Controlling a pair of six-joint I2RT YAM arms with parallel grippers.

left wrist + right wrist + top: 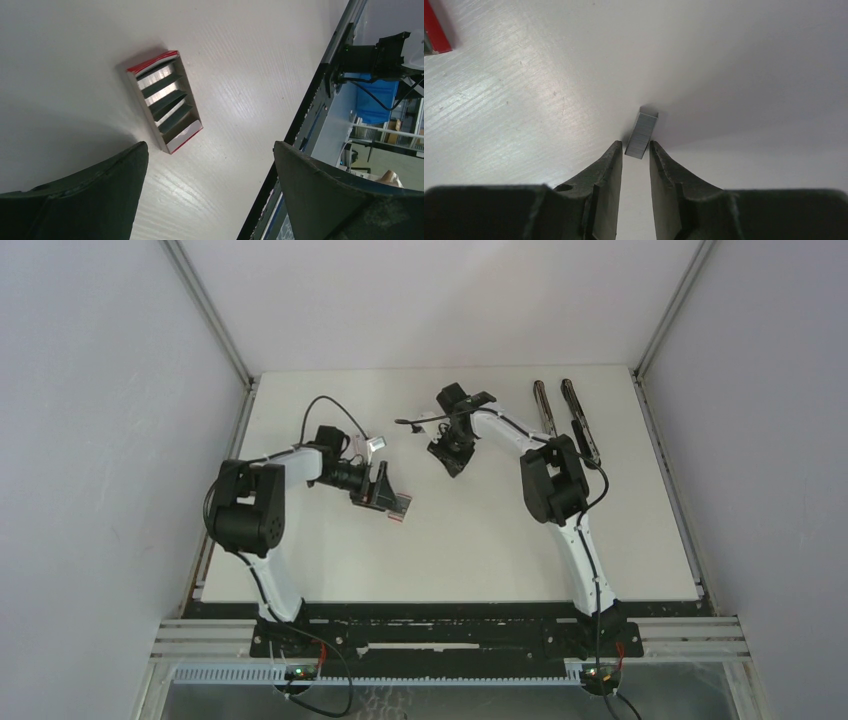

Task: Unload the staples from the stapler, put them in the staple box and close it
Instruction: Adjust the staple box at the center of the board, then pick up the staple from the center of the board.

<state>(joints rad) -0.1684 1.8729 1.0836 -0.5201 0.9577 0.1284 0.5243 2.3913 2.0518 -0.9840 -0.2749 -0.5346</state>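
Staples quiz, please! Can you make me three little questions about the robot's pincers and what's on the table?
1. True or false: the left pincer is squeezed tight shut.
2. Pick one: what lies right at the tips of the right pincer? A) a strip of staples B) a pencil C) a coin
3. Fill in: the open box under the left pincer has a ___ edge.

Key: 1 false, its fingers stand wide apart. 2 A. 3 red.
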